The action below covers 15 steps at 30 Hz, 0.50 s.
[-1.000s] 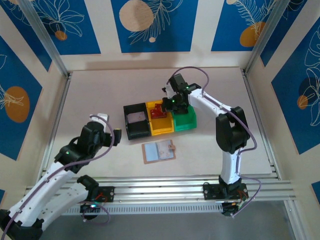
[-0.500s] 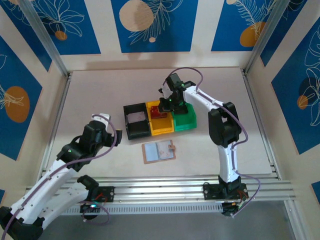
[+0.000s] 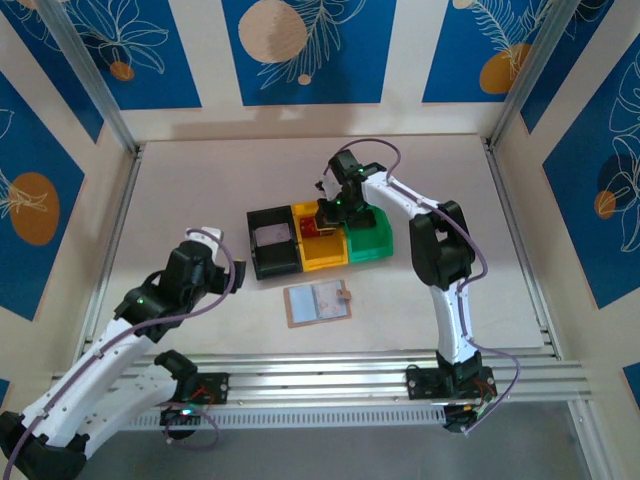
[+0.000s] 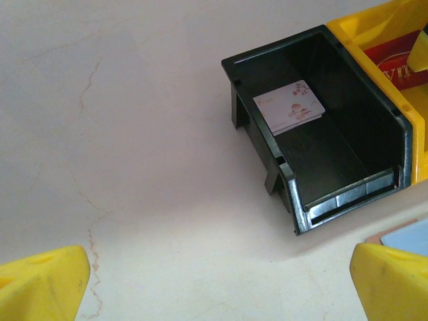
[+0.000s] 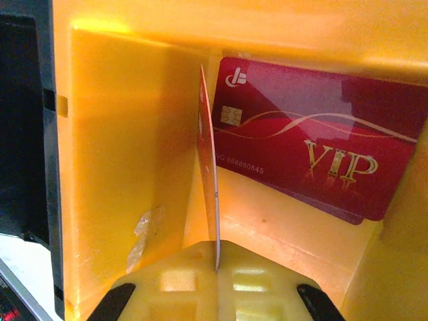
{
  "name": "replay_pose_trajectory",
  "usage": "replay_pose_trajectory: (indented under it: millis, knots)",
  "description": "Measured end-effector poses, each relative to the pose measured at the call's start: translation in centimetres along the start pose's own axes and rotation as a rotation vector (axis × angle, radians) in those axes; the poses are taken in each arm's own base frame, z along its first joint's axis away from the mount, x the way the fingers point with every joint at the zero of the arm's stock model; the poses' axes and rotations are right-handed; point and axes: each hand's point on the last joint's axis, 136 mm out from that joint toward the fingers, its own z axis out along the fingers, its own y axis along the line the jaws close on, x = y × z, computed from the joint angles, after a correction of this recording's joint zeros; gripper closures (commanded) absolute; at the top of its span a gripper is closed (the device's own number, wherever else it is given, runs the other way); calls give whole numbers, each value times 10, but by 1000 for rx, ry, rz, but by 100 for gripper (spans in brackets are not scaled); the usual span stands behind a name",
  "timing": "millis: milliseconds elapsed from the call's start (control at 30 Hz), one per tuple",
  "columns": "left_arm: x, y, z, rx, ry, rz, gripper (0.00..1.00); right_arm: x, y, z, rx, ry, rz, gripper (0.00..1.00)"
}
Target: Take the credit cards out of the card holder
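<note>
Pale table (image 3: pixel 200 190), right jaws pinching card (image 5: pixel 208 167) edge-on (wrist view)

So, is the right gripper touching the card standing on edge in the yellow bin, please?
Touching. The right wrist view shows the card with its near end pinched in the shut right gripper.

The counter (image 4: pixel 134 134) is showing a matt, pale, stone-like face veined with hairline cracks. The black bin (image 4: pixel 348 194) is gleaming as smooth moulded plastic. The yellow bin (image 5: pixel 120 167) is giving off a softer plastic sheen. The red card (image 5: pixel 314 160) is shining glossy, with metallic gold print. The thin card (image 5: pixel 208 180) is looking like smooth plastic. The right pincer (image 5: pixel 217 264) and left pincer (image 4: pixel 221 294) are showing dull, slightly grainy yellow plastic. The card holder (image 3: pixel 318 303) is looking like matt tan leather.
</note>
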Motion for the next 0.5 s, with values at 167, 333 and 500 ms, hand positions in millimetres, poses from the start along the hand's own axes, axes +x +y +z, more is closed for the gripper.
replay_pose_trajectory:
  millis: [167, 333, 500]
  knots:
    - [1, 0, 1, 0, 4, 3, 0, -1, 0, 1, -1, 2, 1, 100]
    - [1, -1, 1, 3, 6, 4, 0, -2, 0, 2, 2, 11, 6, 100]
    - [2, -2, 3, 5, 14, 6, 0, -6, -1, 6, 9, 23, 11, 100]
